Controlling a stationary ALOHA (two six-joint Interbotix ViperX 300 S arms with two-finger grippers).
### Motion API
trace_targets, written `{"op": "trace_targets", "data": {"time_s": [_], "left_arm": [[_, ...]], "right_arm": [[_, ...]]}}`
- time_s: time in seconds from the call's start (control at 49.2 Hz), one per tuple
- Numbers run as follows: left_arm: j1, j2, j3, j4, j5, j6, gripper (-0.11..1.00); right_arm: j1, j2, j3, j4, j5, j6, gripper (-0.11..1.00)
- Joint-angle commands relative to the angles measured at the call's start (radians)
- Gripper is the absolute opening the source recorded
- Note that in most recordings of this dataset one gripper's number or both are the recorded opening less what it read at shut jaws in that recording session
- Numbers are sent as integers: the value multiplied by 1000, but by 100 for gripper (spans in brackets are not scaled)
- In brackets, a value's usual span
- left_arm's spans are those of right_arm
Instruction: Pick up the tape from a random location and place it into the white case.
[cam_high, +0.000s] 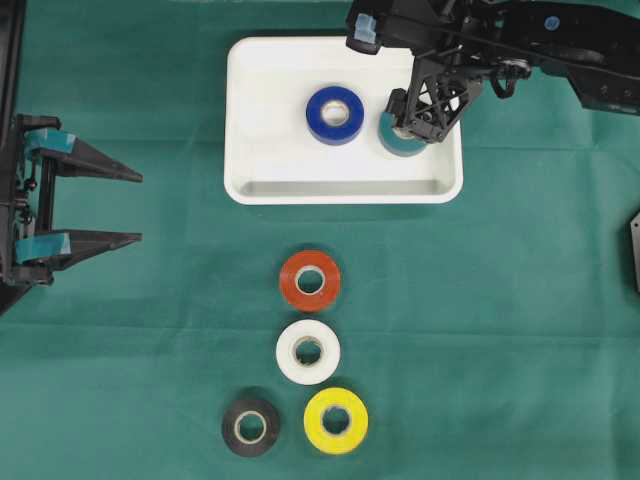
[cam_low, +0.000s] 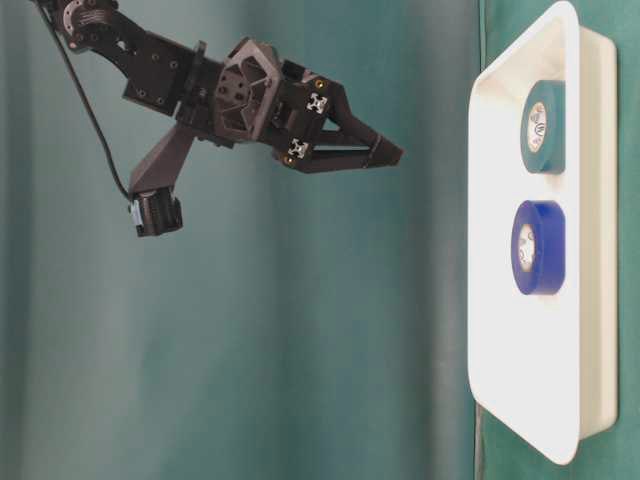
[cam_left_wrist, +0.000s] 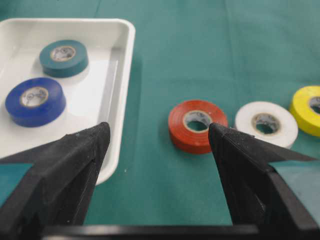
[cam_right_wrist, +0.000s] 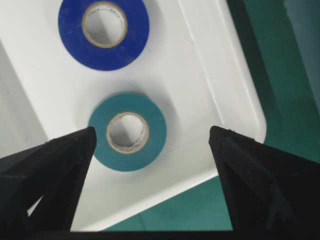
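In the overhead view, four rolls of tape are seen on the green cloth-covered table (cam_high: 520, 330) along the lower middle of the frame: a black tape roll (cam_high: 250, 427) at the bottom, a yellow tape roll (cam_high: 336, 421) just beside it to the right, a white tape roll (cam_high: 308, 352) above these, and a red-orange tape roll (cam_high: 310, 281) higher still. The left gripper (cam_high: 135, 208) is located at the left edge, its black jaws spread apart with nothing between them. In the upper centre, the shallow rectangular white plastic case (cam_high: 250, 120) is positioned, and two rolls lie flat inside it: a dark blue tape roll (cam_high: 334, 115) near its middle and a teal-green tape roll (cam_high: 397, 141) toward its right side. The right gripper (cam_high: 425, 120) is held above the teal-green roll, raised clear of it in the table-level view, its jaws wide apart and gripping nothing.
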Motion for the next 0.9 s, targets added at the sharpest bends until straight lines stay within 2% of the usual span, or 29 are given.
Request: {"op": "trace_targets", "data": {"time_s": [0.0,0.183,0.59,0.875], "left_arm": [[2,3,-11,-2,-5,-2,80],[2,5,-11,-2,-5,-2,80],[2,3,-11,-2,-5,-2,80],[2,5,-11,-2,0,-2,80]], "right_arm": [[0,-26,-21,-5,-3,0,88],[49,-28,-21,0,-12,8,87],[295,-28,-23,2,-95,57,87],[337,-43,-3,2,-143,57,87]]}}
